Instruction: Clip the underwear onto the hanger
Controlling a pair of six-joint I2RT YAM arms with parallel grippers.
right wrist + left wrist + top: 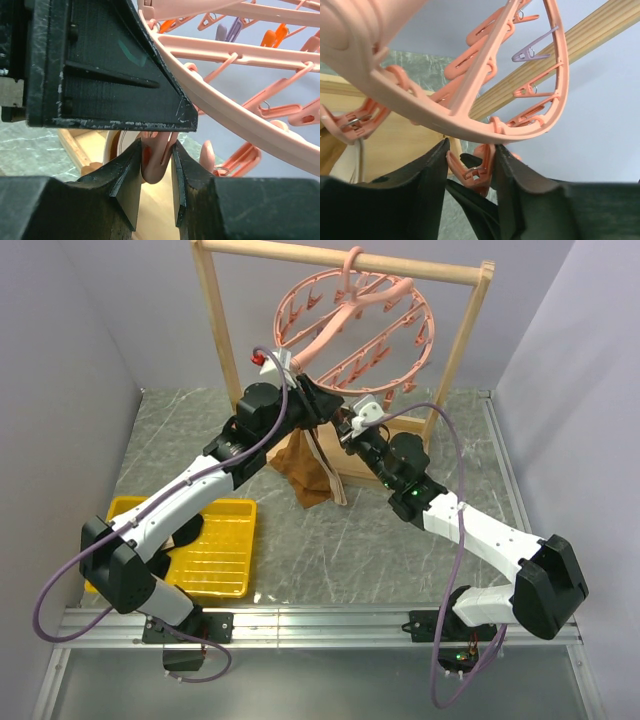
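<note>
The round salmon-pink plastic drying hanger (pixel 405 102) is hanging by its hook from the top bar of the tall wooden frame rack (pixel 214 330). The brown fabric underwear (pixel 305 475) with the pale waistband is dangling under the low edge of the ring, above the grey desk (pixel 380 550) and between the two arms. I cannot tell what is holding its top.

The left gripper (pixel 470 155) is reaching up to the ring's low edge. Its black fingers (pixel 420 185) are squeezing a small pink clip (pixel 477 175) from both sides. The right gripper (pixel 157 150) is sitting just beside it and is pinching the same pink clip (pixel 156 162) tight. A yellow plastic tray (pixel 220 560) is lying on the desk near the left arm.
</note>
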